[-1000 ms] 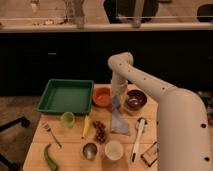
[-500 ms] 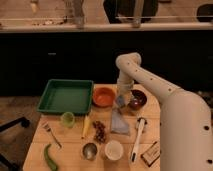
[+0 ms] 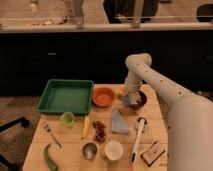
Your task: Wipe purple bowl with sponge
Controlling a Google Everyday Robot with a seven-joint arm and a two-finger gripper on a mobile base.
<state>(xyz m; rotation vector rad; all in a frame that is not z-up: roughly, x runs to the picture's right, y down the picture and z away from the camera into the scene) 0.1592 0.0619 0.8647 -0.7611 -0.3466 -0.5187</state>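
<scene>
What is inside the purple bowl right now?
The gripper and the sponge are at the purple bowl's left part; its right side shows dark. The bottom beneath them is covered.

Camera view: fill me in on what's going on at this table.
The robot's one arm reaches down over the far right of the wooden table. Its gripper holds the sponge, a small light-blue block, at the left edge of the purple bowl, apparently to wipe it. The orange bowl sits just left of that, beside the green tray. A pale-blue cloth lies nearer the camera.
</scene>
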